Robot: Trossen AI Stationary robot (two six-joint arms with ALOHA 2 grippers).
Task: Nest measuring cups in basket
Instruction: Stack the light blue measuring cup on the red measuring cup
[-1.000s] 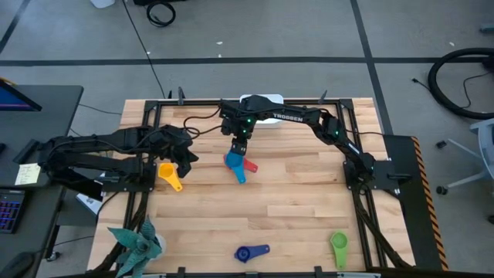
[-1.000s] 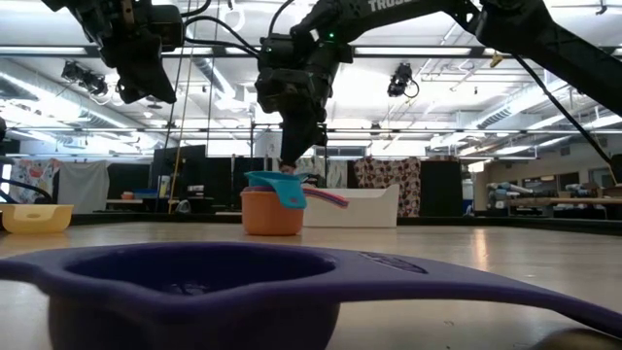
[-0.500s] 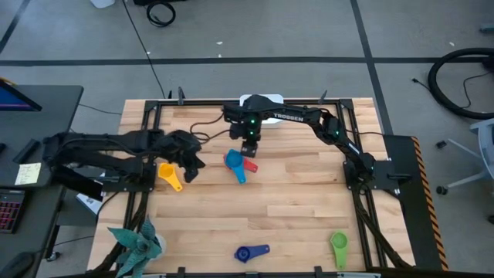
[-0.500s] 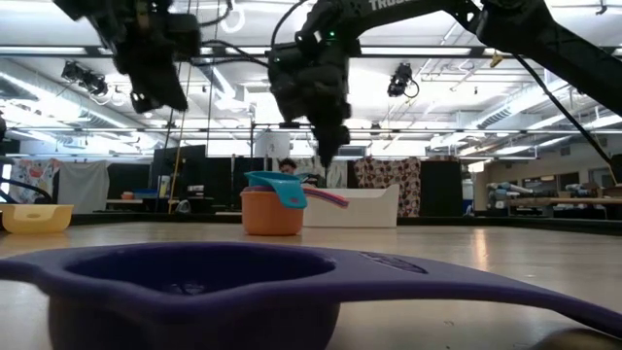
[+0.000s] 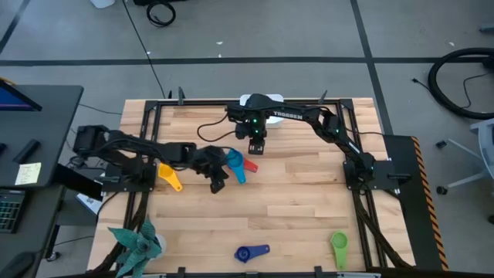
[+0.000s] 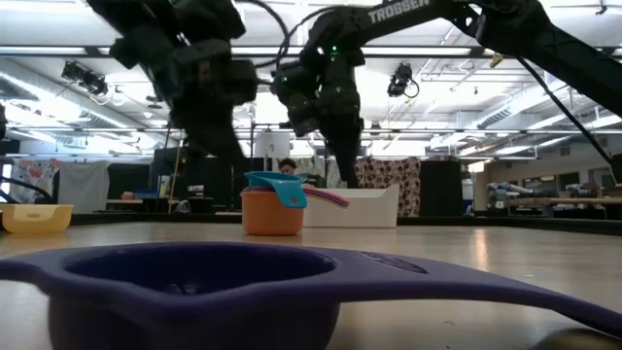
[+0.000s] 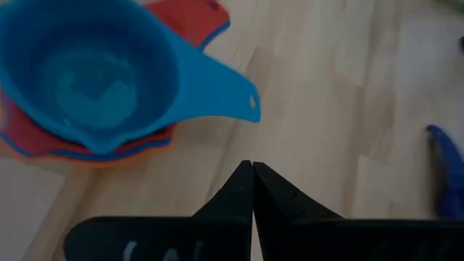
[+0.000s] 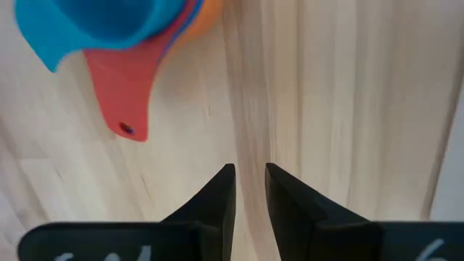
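**At mid-table: a stack of nested cups, with both grippers close by**

Near the table's middle, slightly toward the far side, sits a stack of measuring cups [image 5: 234,162]. A light blue cup [image 7: 94,69] lies on top, with a red cup [image 8: 127,90] and an orange cup [image 6: 270,212] beneath it. The left gripper [image 5: 216,176] hovers just near and left of the stack, fingers pressed together and holding nothing. The right gripper [image 5: 255,145] hangs just beyond the stack, its fingers a narrow slit apart, also empty.

The white basket [image 5: 261,101] stands at the far edge, behind the right arm. The stack is on bare wood, not inside it.

Judging from this, the stack probably needs carrying to the basket, or another loose cup needs adding. To grasp well, the left fingers must first spread, then close on the blue handle that points toward them. Lifting only the top cup would likely split the stack.

Loose cups remain: a yellow cup [image 5: 169,176] to the left, a dark blue cup [image 5: 250,252] and a green cup [image 5: 339,247] at the near edge. A teal plant [image 5: 137,245] sits at the near left corner. Both arms crowd the stack, so collision is the main risk.
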